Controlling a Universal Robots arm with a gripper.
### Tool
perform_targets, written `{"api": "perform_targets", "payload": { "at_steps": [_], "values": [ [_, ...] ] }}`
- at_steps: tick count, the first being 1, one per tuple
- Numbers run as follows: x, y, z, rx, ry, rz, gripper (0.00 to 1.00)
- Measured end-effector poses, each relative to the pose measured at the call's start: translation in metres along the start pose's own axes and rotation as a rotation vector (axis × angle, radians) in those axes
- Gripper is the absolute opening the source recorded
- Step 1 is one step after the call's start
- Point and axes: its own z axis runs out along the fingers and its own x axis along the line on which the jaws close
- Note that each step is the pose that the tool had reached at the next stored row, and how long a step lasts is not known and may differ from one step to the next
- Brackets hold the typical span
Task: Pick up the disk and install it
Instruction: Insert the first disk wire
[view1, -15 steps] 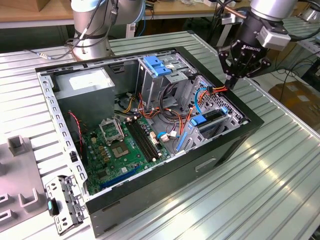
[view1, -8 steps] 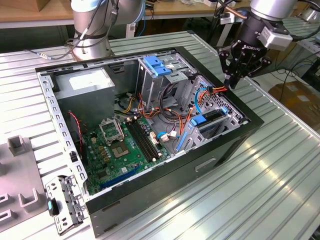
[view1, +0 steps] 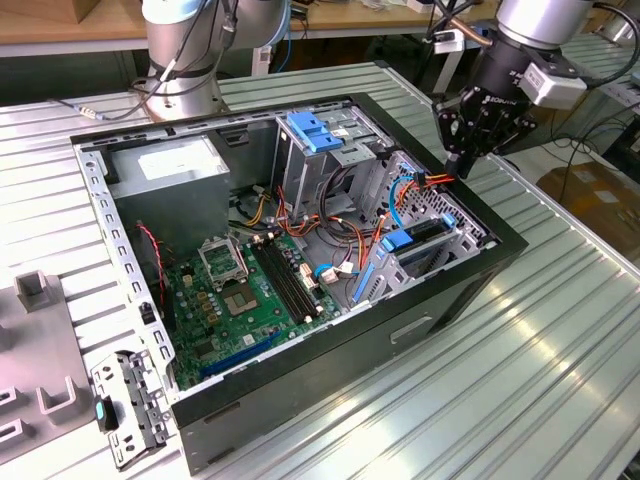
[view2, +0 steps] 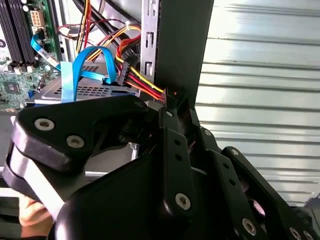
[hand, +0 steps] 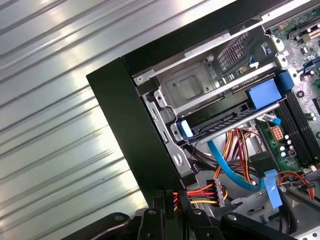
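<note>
Since the disk (view1: 425, 232) sits seated in its cage (view1: 432, 207), at seven o'clock from the gripper (view1: 454, 168) in the exterior view, you have cabling outstanding: jaws still part open around the power cable (hand: 200, 194), connector (hand: 218, 191) apparently unmated.

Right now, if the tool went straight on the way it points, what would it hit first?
Most likely the red-and-yellow power wire bundle: the tool sits right at it, beside the black case wall. Depth is unclear, so the wall's rim could come first.
</note>
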Motion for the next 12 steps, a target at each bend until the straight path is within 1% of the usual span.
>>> {"api": "perform_targets", "payload": {
  "at_steps": [1, 2, 4, 6, 7, 8, 12],
  "values": [
    [0.0, 0.0, 0.0003, 0.0009, 0.0014, -0.003, 0.25],
    [0.0, -0.0001, 0.0013, 0.0032, 0.0054, -0.013, 0.25],
    [-0.0003, 0.0003, 0.0026, 0.0054, 0.0088, -0.02, 0.25],
    [-0.0017, 0.001, 0.0027, 0.0075, 0.013, -0.024, 0.25],
    [-0.0033, 0.0019, 0.0027, 0.0092, 0.0162, -0.025, 0.25],
    [-0.0035, 0.0021, 0.0027, 0.0097, 0.0174, -0.025, 0.25],
    [-0.0037, 0.002, 0.0026, 0.0098, 0.0177, -0.025, 0.25]
  ]
}}
